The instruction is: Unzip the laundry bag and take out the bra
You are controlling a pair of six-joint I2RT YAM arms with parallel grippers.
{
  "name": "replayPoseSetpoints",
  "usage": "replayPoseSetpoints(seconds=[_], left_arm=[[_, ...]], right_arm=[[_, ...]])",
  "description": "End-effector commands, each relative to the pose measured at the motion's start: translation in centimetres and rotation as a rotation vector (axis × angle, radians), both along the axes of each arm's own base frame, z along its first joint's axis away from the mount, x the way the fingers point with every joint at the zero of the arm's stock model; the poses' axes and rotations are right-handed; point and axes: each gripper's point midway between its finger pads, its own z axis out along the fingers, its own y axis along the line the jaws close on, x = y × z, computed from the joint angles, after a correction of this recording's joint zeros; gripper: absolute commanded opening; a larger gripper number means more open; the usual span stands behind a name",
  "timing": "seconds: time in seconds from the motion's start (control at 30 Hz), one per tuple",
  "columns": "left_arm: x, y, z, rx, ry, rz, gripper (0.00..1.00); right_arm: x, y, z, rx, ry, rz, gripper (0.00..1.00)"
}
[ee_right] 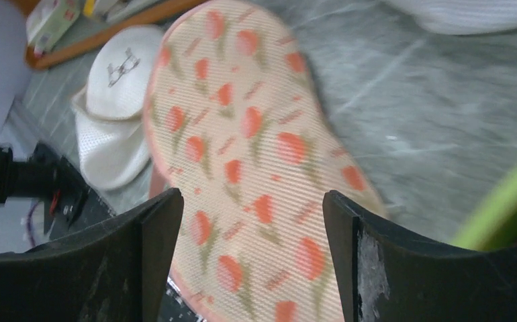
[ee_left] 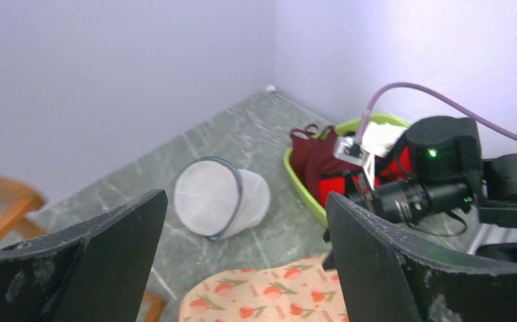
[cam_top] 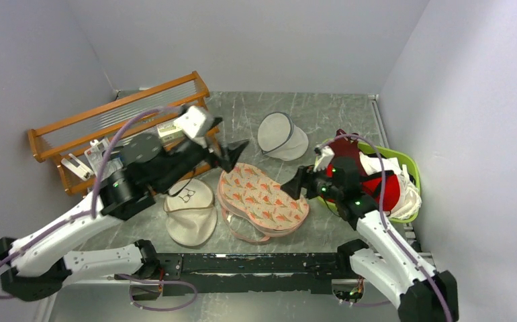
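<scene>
Left arm: it rises from its base at the near left corner, bends at the elbow beside the wooden rack (cam_top: 118, 107), and the forearm runs right across the table (cam_top: 336, 114). The left claw (cam_top: 236, 153) is held high above the far end of the laundry bag (cam_top: 262, 196). In the left wrist view its two fingers (ee_left: 121, 255) stand wide apart with nothing between them, so the claw is open. The tips do not touch the bag.

Right arm: it climbs from the near right corner, folds next to the green basket (cam_top: 410, 168), and the forearm points left. The right claw (cam_top: 296, 184) is at the bag's right edge, about mid-length. The right wrist view is blurred. It shows both fingers (ee_right: 142, 261) spread, with only the printed fabric below the gap. This claw is open and holds nothing.

Laundry bag: it lies flat on the table between the two claws, its pink rim and loop toward the near edge. A cream mesh bag (cam_top: 190, 211) lies just to its left. A round white pouch (cam_top: 281, 136) lies beyond its far end. The basket holds red and white garments (cam_top: 377, 181).
</scene>
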Motion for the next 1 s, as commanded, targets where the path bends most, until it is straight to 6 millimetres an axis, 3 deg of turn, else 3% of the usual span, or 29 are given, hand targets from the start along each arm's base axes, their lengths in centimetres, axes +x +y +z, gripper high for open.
replayPoseSetpoints(seconds=[0.0, 0.23, 0.37, 0.63, 0.97], left_arm=[[0.8, 4.7, 0.3, -0.062, -0.145, 0.168, 1.00], [0.3, 7.1, 0.1, -0.045, -0.154, 0.211, 0.97], [-0.1, 8.4, 0.4, -0.074, -0.171, 0.235, 0.98], [-0.2, 8.6, 0.4, -0.053, -0.176, 0.241, 0.97], [0.0, 7.8, -0.2, -0.033, -0.171, 0.225, 0.97]], right_arm=[[-0.4, 3.1, 0.8, -0.130, -0.053, 0.058, 0.78], [-2.1, 8.6, -0.6, -0.370, -0.106, 0.164, 0.81], [-3.3, 10.9, -2.1, -0.602, -0.164, 0.197, 0.85], [-4.2, 11.0, -4.0, -1.023, -0.293, 0.160, 0.87], [-6.3, 11.1, -6.3, -1.193, -0.349, 0.238, 0.78]])
